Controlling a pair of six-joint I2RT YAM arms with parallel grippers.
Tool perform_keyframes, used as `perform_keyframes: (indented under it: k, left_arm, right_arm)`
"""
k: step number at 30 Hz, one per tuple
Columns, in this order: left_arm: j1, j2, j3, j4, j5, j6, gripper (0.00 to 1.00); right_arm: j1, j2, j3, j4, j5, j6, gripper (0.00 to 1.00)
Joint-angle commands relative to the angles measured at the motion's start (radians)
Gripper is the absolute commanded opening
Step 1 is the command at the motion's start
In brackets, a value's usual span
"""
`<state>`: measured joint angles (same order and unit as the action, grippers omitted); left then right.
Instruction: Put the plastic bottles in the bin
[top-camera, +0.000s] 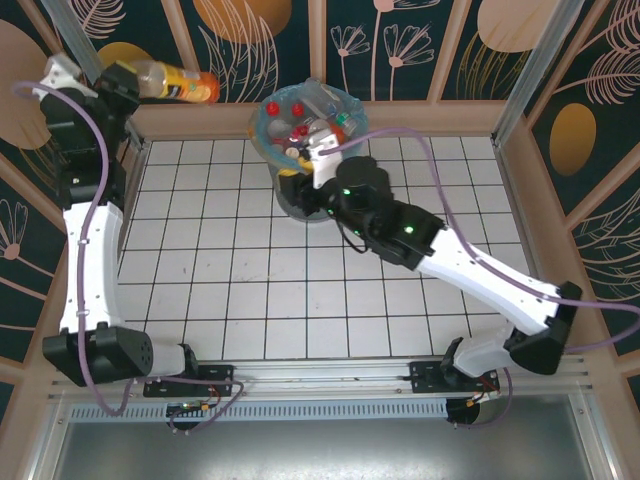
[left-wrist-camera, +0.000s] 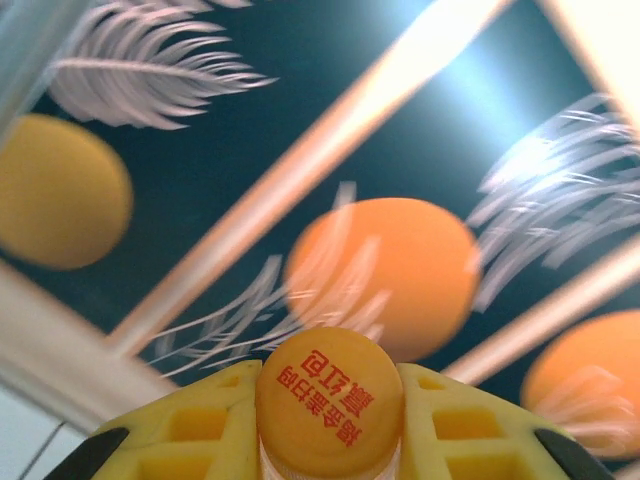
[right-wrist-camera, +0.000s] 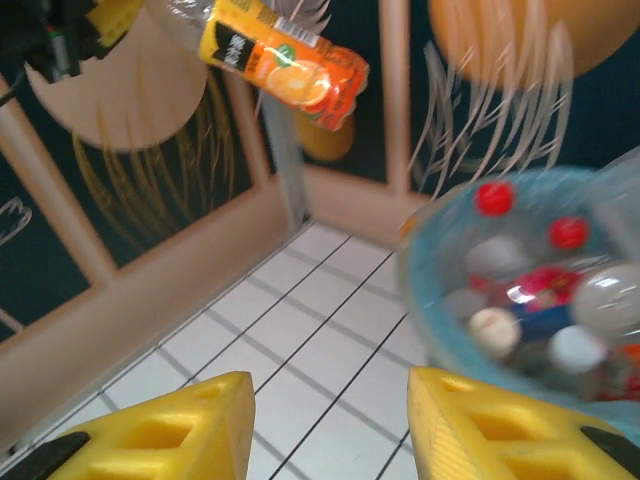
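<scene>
My left gripper (top-camera: 150, 80) is raised high at the back left and shut on an orange juice bottle (top-camera: 185, 84), which lies roughly level, pointing right toward the bin. In the left wrist view its orange cap (left-wrist-camera: 330, 400) sits pinched between the yellow fingers (left-wrist-camera: 190, 430). The right wrist view shows that bottle (right-wrist-camera: 285, 65) held up in the air. The bin (top-camera: 262, 130) stands at the back centre, lined in light blue, with several bottles (top-camera: 300, 128) inside. My right gripper (right-wrist-camera: 330, 425) is open beside the bin (right-wrist-camera: 425, 300), empty above the tiles.
Wooden rails and patterned walls (top-camera: 430, 45) close the tiled table (top-camera: 220, 270) on three sides. The right arm (top-camera: 400, 225) stretches diagonally across the table, its wrist close against the bin's near side.
</scene>
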<state>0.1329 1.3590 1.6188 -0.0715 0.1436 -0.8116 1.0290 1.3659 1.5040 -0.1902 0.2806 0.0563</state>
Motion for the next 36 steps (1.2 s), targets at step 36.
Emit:
perform_keyframes:
  k: [36]
  left_arm:
    - [-0.578, 0.684, 0.600, -0.732, -0.375, 0.604, 0.00]
  right_arm:
    - [-0.015, -0.073, -0.122, -0.012, 0.126, 0.044, 0.45]
